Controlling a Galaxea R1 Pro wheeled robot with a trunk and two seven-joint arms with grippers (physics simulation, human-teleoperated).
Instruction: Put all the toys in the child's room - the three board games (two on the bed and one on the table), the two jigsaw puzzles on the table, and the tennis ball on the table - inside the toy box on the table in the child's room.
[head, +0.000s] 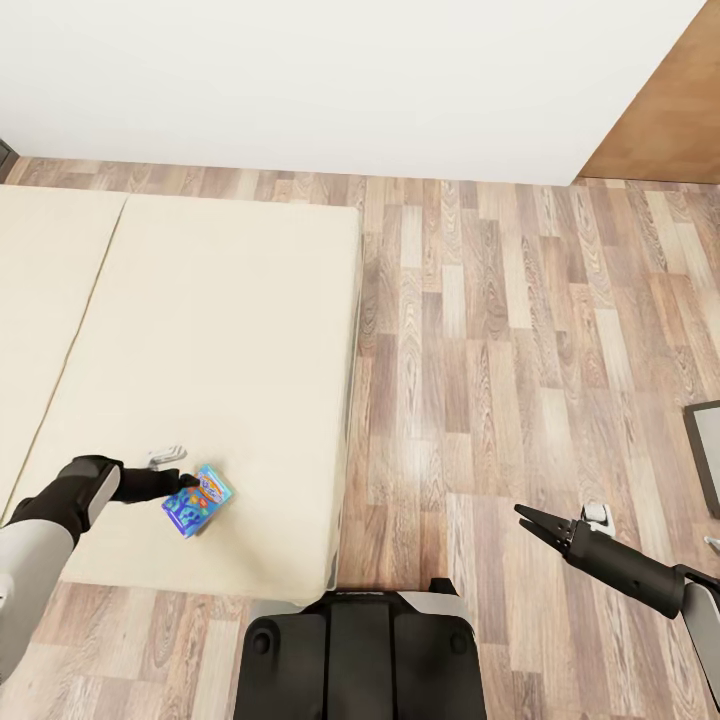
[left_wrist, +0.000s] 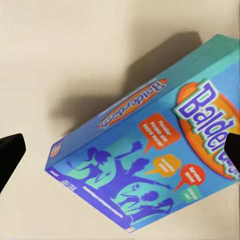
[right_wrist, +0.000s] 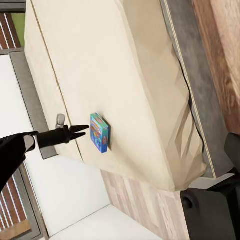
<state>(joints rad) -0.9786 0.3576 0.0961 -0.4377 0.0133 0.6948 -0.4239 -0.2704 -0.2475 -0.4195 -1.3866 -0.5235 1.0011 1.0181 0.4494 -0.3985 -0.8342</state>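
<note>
Looking from the head, the left tool (head: 188, 487) meets the light blue cartoon board game box (head: 197, 500) on the large beige mattress bed (head: 220, 330); the right tool (head: 530, 519) hangs parted, empty. The left wrist shows black fingertips (left_wrist: 10, 152) spread beside the tilted box, grip uncertain: close squarely across its thin edges. The right wrist shows the box lying cover up.

The left wrist view's edge crops the blue board game (left_wrist: 150, 150), hiding its title's end.
</note>
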